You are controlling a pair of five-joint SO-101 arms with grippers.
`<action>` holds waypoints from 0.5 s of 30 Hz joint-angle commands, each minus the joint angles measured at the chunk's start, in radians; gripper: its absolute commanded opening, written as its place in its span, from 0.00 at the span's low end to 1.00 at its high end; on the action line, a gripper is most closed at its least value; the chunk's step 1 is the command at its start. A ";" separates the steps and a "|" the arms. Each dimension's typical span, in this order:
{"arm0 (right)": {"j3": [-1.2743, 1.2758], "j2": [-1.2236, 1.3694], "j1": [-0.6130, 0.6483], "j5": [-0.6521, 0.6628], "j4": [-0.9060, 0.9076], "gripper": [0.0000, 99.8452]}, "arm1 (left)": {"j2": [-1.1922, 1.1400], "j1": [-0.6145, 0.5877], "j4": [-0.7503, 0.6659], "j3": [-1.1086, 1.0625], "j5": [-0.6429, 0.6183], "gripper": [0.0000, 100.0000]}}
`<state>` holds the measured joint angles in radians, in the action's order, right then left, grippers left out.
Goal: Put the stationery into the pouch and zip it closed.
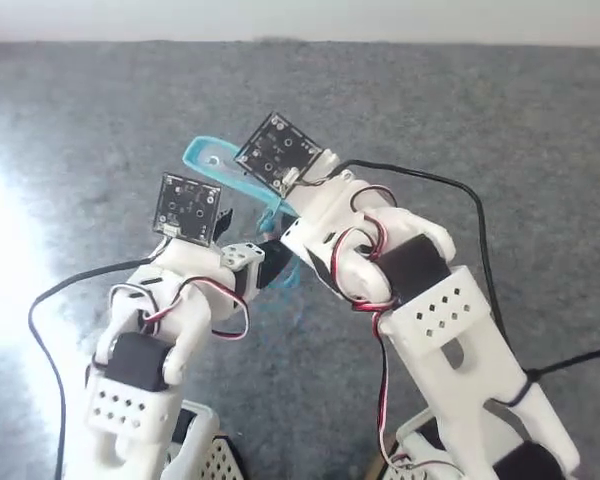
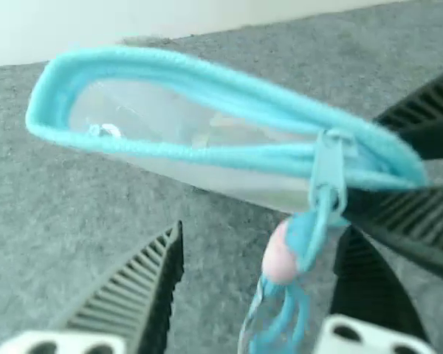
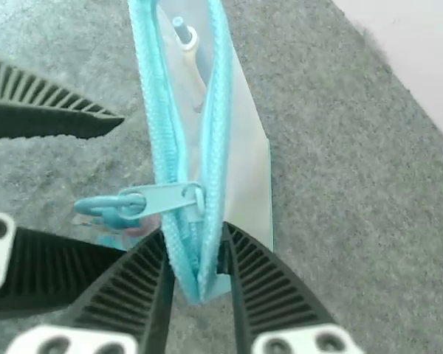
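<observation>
The pouch [image 3: 220,125] sits between my two arms over the grey table [image 1: 500,120]. It is gripped by one end and, as far as I can judge, lifted clear of the surface. Through its mouth I can see a pen [image 3: 186,37] lying inside, and paler shapes show through the clear side, though I cannot tell what they are. I see nothing loose on the table around the arms, so I take the loading step as done.

The zip is another matter. The slider [image 3: 170,199] sits right at the held end, and the two turquoise bands gape apart along nearly the whole length beyond it. By my reading, the closing has not really begun.

The right gripper [image 3: 194,237] has its jaws pinched narrow on the pouch's end, just behind the slider, and works as the anchor. The pull charm [image 2: 280,258], a pink bead with a turquoise tassel, hangs down from the slider. The left gripper [image 2: 262,232] has its jaws wide apart on either side of that charm, with nothing in them.

What is left, as I see it:
- Bring the left jaws together on the charm or on the slider tab.
- Draw it along the bands away from the right gripper, to the far end.

My worry is the dangling tassel, which is soft and may slip between the jaws. The right-hand grip also has to stay firm while I pull.
</observation>
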<state>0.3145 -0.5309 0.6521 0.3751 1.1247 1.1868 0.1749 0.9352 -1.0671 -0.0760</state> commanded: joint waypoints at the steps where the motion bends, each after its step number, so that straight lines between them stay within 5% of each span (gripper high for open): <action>1: -0.044 0.001 0.010 -0.014 0.008 0.01 | 0.014 0.008 -0.057 0.007 -0.011 0.22; 8: -0.041 0.002 0.004 -0.014 0.044 0.01 | 0.017 0.000 -0.176 -0.068 -0.008 0.01; 15: 0.084 0.001 0.002 0.009 -0.002 0.01 | 0.023 -0.126 -0.175 -0.058 -0.008 0.01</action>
<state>0.3606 -0.5416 0.6567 0.3736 1.1446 1.1899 0.1381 0.7848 -1.1469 -0.0775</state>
